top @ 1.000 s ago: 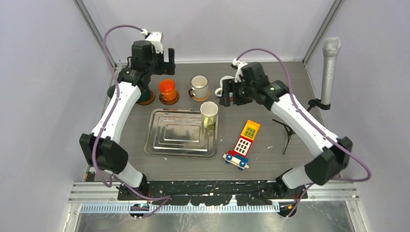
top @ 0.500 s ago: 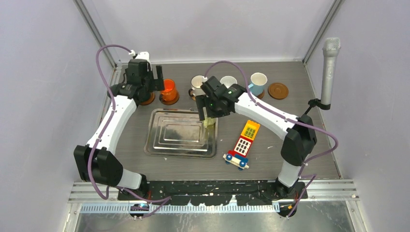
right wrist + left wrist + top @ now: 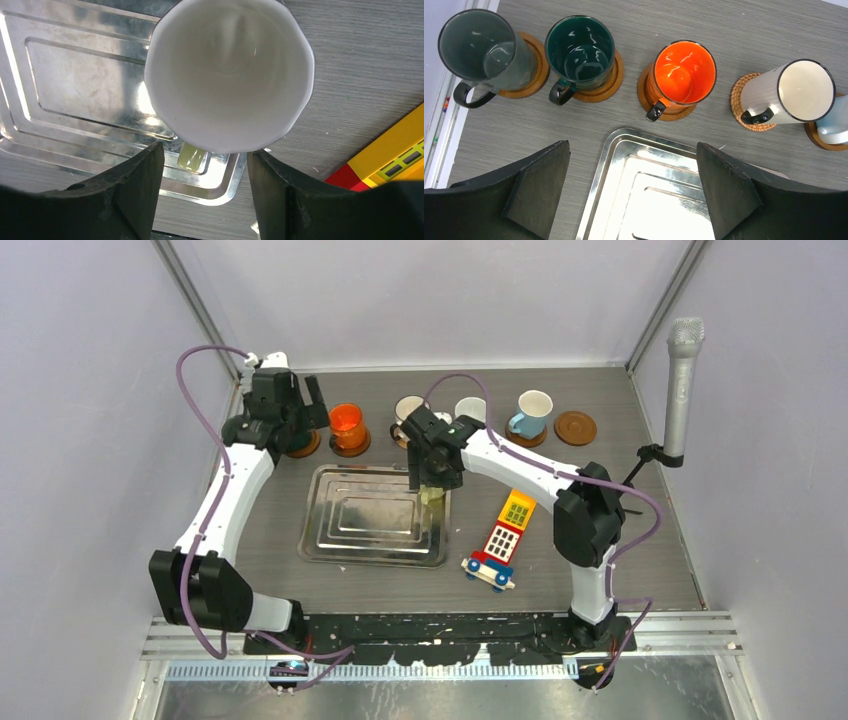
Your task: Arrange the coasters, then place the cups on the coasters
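The pale yellow cup (image 3: 230,75) is standing upright on the far right corner of the metal tray (image 3: 75,80), its handle (image 3: 192,156) pointing to the near side. My right fingers (image 3: 135,190) are hanging spread, one on each side of that handle. A gap is showing on both sides, so they are pinching nothing.

Along the far edge of the surface (image 3: 724,30) a row of cups is running left to right. A dark grey cup (image 3: 486,50), a dark green cup (image 3: 580,50) and an orange cup (image 3: 684,72) are each sitting on a wooden coaster (image 3: 611,82), handles to the near side. Right of these, a white cup (image 3: 804,92) with a black rim is sitting on a woven coaster (image 3: 744,100). Further right, a blue-and-white cup (image 3: 530,412) is resting on a coaster of its own. At the far right, just beside it, a bare coaster (image 3: 575,427) is lying flat.

My left fingers (image 3: 539,190) are hovering spread wide above the tray's far left corner, holding nothing.

Right of the tray a wheeled toy (image 3: 505,538) is lying on the surface. A microphone (image 3: 680,390) is standing at the right edge.
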